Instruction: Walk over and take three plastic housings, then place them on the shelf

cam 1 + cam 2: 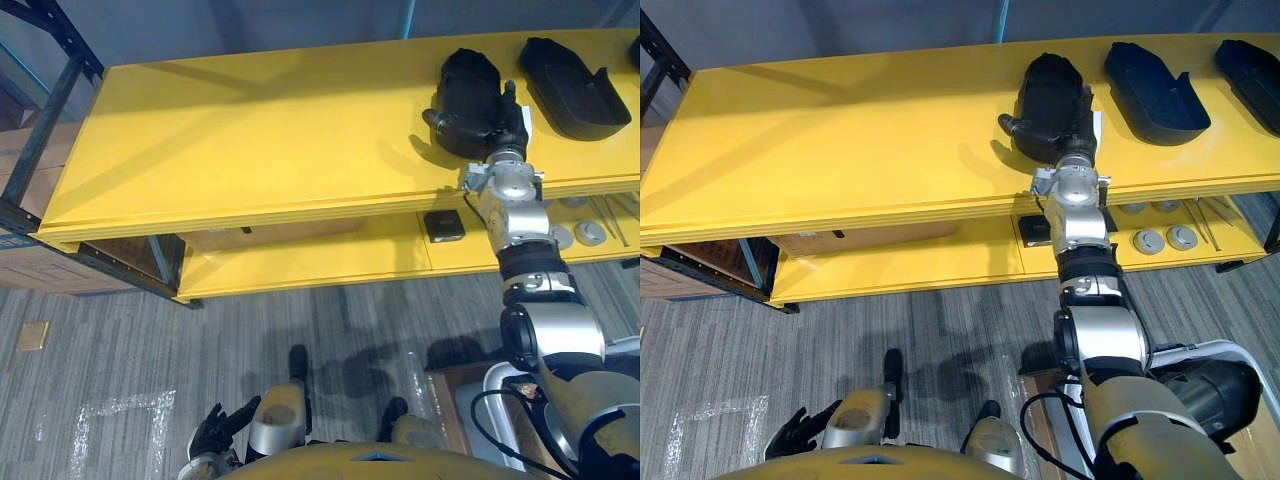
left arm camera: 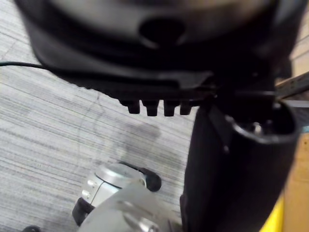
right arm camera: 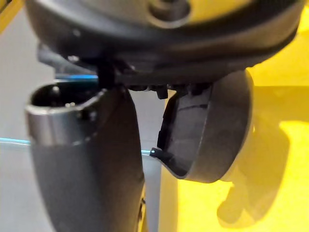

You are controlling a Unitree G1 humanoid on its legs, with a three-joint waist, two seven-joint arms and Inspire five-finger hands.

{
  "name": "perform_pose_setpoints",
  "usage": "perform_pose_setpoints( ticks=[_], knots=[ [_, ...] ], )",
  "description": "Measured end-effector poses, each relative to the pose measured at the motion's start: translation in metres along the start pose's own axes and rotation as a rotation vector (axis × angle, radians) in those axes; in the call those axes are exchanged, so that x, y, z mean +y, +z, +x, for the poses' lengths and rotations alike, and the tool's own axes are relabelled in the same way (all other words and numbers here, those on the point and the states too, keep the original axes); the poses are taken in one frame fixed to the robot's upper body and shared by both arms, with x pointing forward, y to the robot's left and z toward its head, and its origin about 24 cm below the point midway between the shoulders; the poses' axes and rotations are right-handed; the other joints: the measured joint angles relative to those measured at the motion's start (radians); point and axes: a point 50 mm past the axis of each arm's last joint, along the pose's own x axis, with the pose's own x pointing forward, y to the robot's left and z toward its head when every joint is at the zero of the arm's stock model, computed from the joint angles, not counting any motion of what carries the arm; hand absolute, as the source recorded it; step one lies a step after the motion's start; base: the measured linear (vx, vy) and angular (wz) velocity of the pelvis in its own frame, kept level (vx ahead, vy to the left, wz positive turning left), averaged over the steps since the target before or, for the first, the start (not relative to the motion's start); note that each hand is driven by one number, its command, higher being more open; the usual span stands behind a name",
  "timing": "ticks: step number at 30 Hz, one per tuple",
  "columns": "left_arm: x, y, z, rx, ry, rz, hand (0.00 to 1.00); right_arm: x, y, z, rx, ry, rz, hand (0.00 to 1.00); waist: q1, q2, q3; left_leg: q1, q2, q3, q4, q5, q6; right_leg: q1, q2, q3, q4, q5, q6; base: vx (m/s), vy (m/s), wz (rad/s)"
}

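Up on the top board of the yellow shelf [image 1: 250, 130], the right hand [image 1: 500, 130] reaches in from the front edge and lies against a black plastic housing [image 1: 468, 85]. That housing sits on the board toward its right part. In the right wrist view the fingers show spread open beside it, with the thumb [image 3: 87, 159] standing a little apart, so the hand rests against the housing without grasping it. The hollow inside of the housing faces the palm.

Two more black housings lie on the same board further to the right. The second housing [image 1: 1155, 95] lies open side up, just beside the first one but not touching it. The third housing [image 1: 1250, 80] is near the board's right end.

Below, on the lower board, a small black box [image 1: 443, 225] lies just under the right wrist, with some round grey discs [image 1: 590, 232] to its right and a cardboard box [image 1: 250, 236] further left in the shade.

The left hand [image 1: 215, 432] hangs low by the robot's side above the grey carpet [image 1: 120, 340], its fingers loose and spread, grasping nothing.
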Motion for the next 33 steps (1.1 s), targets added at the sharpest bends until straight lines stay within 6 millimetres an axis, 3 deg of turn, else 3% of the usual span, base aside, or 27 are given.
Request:
perform_pose_setpoints(
  ticks=[15, 22, 33],
  knots=[
    [0.000, -0.001, 0.000, 0.007, -0.002, -0.001, 1.00, 0.003, -0.003, 0.000, -0.040, 0.298, -0.145, 1.00, 0.000, 0.001, 0.000, -0.001, -0.008, -0.045, 0.000, 0.005, 0.004, 0.034, -0.011, -0.053, -0.014, 0.001, 0.005, -0.01, -0.006, 0.08],
    [0.000, 0.000, 0.000, 0.009, -0.004, 0.000, 1.00, 0.019, 0.002, -0.003, -0.080, 0.479, -0.212, 1.00, 0.000, 0.001, 0.000, -0.004, -0.008, -0.047, 0.000, 0.003, 0.001, 0.033, -0.011, -0.052, -0.012, 0.000, 0.006, 0.00, -0.001, 0.01],
    [0.001, 0.002, 0.000, 0.002, -0.004, 0.006, 1.00, 0.019, 0.008, -0.001, -0.081, 0.582, -0.309, 1.00, 0.004, 0.001, 0.000, -0.005, 0.001, -0.049, 0.000, 0.009, 0.005, 0.025, -0.007, -0.045, 0.022, -0.015, -0.001, 0.00, -0.012, 0.00]
  ],
)
